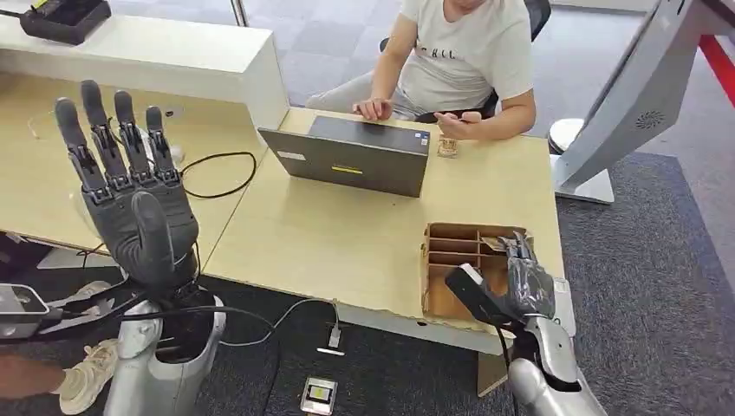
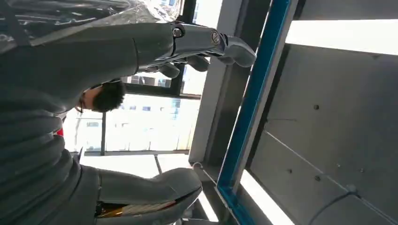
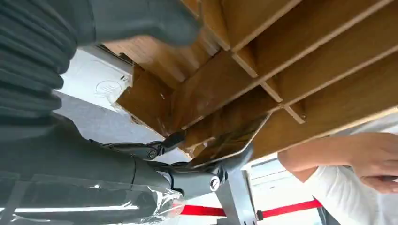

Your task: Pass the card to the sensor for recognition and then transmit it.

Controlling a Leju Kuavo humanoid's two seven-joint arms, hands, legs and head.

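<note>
Now my right hand (image 1: 520, 282) has its fingers at the card (image 3: 230, 140) in the box (image 1: 451, 247); left hand (image 1: 130, 191) spread, holding nothing. Risk: card snagging a divider.

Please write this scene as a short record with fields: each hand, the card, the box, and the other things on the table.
left hand: raised above the table, fingers straight and apart, holds nothing
right hand: at the divided wooden box, fingers on a glossy card
card: at the box's compartments; whether it is lifted free, cannot tell
box: on the table's near right corner, several compartments
laptop: open, facing a seated person
cable: black, looped on the table left of the laptop
</note>
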